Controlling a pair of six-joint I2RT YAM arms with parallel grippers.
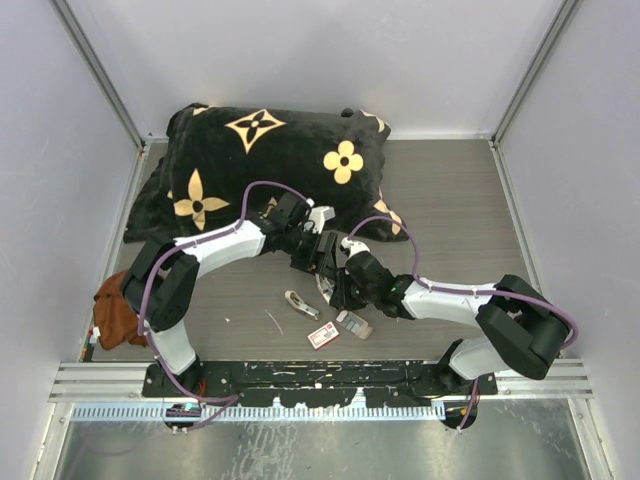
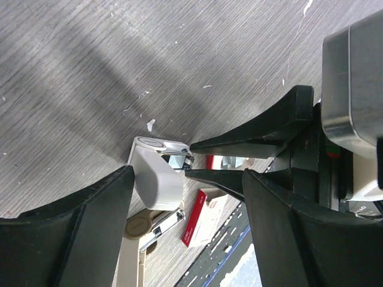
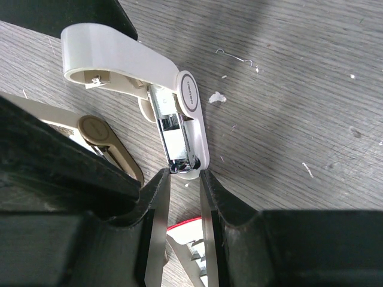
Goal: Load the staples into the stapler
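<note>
A: Right gripper (image 3: 184, 179): jaws narrow, at stapler (image 3: 179, 119) channel mouth; strip held? Cannot tell. Left gripper (image 2: 188, 179): wide.
B: Staples (image 1: 355, 323): lying just beside right gripper. Advise aligning with channel, sliding level.

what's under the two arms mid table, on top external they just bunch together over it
observer: A small white plastic stapler, its lid swung open and the shiny metal channel exposed.
operator: left gripper got anything
observer: No, the left gripper stands wide open over the stapler, gripping nothing.
operator: and the right one
observer: On the right gripper, the narrow-set black fingers flank the stapler's front end; whether they pinch it is unclear.
</note>
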